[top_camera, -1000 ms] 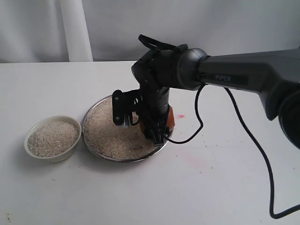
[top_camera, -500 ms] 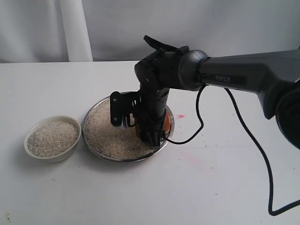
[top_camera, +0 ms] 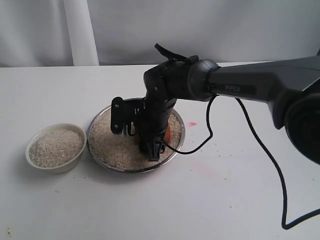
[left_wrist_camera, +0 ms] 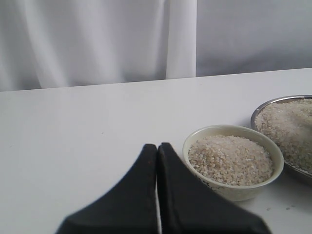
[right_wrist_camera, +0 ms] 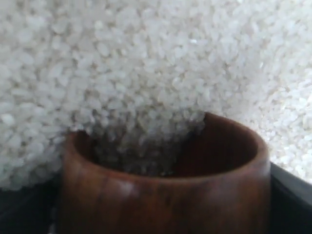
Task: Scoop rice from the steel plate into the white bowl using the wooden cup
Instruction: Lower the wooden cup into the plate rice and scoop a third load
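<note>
The right jaws stand wide around the wooden cup [right_wrist_camera: 161, 195] and hold it, its mouth pushed into the rice [right_wrist_camera: 146, 63] on the steel plate [top_camera: 134, 171]. The left jaws are pressed together, empty, near the rice-filled white bowl [left_wrist_camera: 229, 189] on the table [top_camera: 225, 200].

I am holding the wooden cup [right_wrist_camera: 161, 202] between my fingers [right_wrist_camera: 293, 189], whose dark edges are showing on either side of its reddish-brown wall. Its mouth is pushing against the heap of rice [right_wrist_camera: 146, 63], and grains are lying over the far rim and down into its dark inside. Rice is filling everything beyond it.
</note>
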### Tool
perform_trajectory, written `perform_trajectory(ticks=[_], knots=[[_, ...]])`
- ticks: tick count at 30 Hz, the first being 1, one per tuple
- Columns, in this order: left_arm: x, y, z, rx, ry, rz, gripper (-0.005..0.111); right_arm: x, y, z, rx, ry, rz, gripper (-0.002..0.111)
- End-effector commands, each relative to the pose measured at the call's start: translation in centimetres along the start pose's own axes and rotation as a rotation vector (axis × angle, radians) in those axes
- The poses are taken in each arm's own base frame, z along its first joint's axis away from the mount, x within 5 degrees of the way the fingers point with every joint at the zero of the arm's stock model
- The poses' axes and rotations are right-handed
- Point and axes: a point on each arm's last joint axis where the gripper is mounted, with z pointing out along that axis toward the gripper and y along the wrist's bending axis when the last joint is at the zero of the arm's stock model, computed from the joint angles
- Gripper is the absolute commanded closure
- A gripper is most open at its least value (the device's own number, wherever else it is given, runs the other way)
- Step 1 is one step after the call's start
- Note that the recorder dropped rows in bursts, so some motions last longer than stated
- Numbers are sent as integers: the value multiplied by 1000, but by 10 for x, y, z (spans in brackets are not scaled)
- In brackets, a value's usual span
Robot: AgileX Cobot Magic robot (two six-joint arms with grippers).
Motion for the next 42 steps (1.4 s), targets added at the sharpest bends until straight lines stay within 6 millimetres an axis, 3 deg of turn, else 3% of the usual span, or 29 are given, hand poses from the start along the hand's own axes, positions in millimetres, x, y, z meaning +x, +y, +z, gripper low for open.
perform_trajectory(ticks=[1, 14, 30, 42], knots=[[0, 0, 0, 6, -9, -12, 107, -12, 6, 13, 21, -66, 11, 108], [0, 0, 0, 6, -9, -12, 107, -27, 7, 16, 63, -160, 45, 108], [0, 0, 0, 6, -9, -12, 107, -30, 5, 15, 64, -207, 107, 108], [0, 0, 0, 6, -9, -12, 107, -31, -2, 12, 44, -341, 190, 108]])
